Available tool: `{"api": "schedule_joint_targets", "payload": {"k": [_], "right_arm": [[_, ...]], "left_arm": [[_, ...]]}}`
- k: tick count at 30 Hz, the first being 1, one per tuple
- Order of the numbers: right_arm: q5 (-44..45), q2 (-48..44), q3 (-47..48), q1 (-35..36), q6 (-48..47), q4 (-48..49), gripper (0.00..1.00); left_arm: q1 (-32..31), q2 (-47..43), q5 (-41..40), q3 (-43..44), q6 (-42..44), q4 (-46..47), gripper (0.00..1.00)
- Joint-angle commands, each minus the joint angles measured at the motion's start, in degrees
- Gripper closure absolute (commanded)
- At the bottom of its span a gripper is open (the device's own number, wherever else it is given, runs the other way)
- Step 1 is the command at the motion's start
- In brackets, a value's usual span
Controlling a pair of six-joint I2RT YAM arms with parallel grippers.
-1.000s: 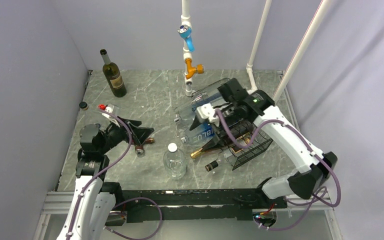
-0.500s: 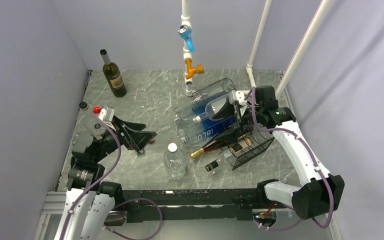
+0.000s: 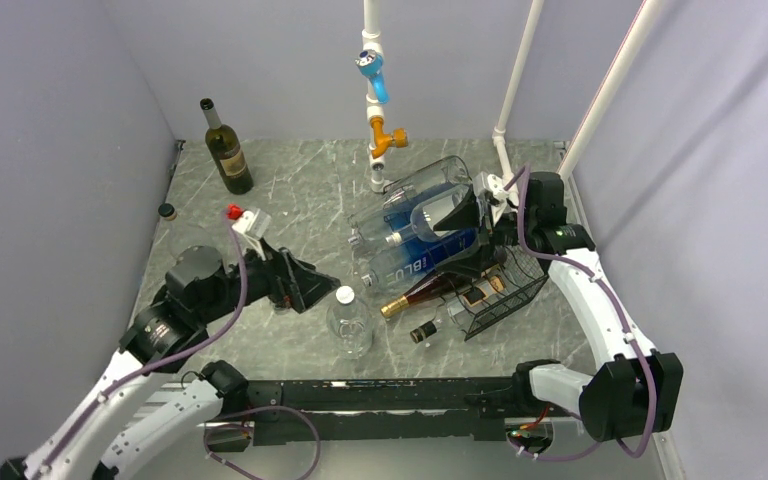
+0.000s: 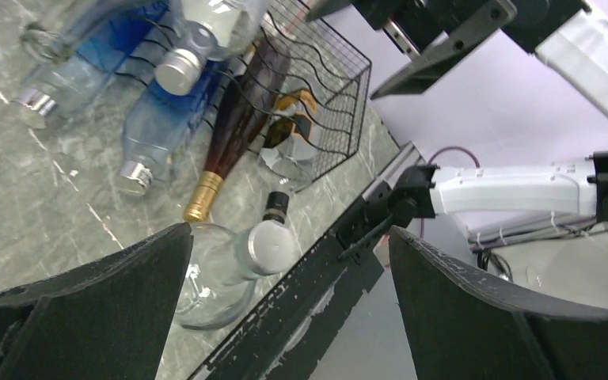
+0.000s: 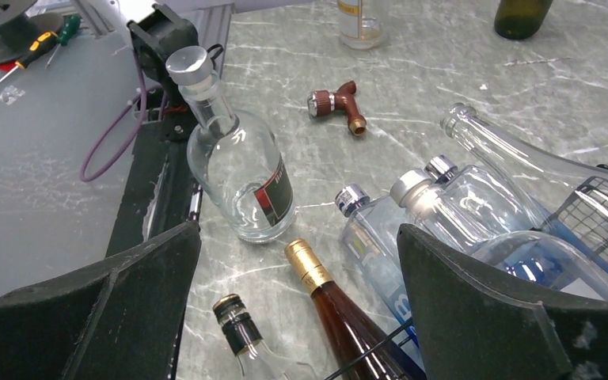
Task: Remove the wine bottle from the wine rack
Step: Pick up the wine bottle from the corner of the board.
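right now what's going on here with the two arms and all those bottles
Two robot arms are working at a black wine rack loaded with bottles lying down, among them a brown bottle with a gold foil neck. The right pincer hangs open over the upper bottles, holding nothing. The left pincer is open too, pointing toward a clear bottle that stands upright on the table in front of the rack. A dark green bottle stands at the far left. No bottle is gripped.
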Motion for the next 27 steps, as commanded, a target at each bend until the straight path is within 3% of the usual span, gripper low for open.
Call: {"api": "schedule_joint_targets", "payload": {"k": [1,6,11,17,27], "right_arm": [[-2.7,-1.0,-0.5,-0.3,1.6,4.1,0.02],[-2.6,-1.1,-0.8,-0.7,1.5,4.3,0.02],[-2.8,-1.5,-1.2,-1.4,1.8,4.8,0.02],[-3.1,-1.9,-1.6,-1.7,1.6,5.1,0.01],[-3.2,-1.8,-2.1,-1.8,1.5,5.5,0.01]], "left_arm": [[-12.3,4.9,-17.9,8.1,1.9,-6.8,0.01],[-28.7,14.8,-35.1,16.2,2.2,-15.1,0.0],[-38.1,24.5,-47.9,24.4,2.0,-22.3,0.0],[-40.7,32.0,-55.2,29.0,1.4,-29.0,0.0],[-40.9,31.3,-55.4,24.2,1.3,-26.0,0.0]]}}
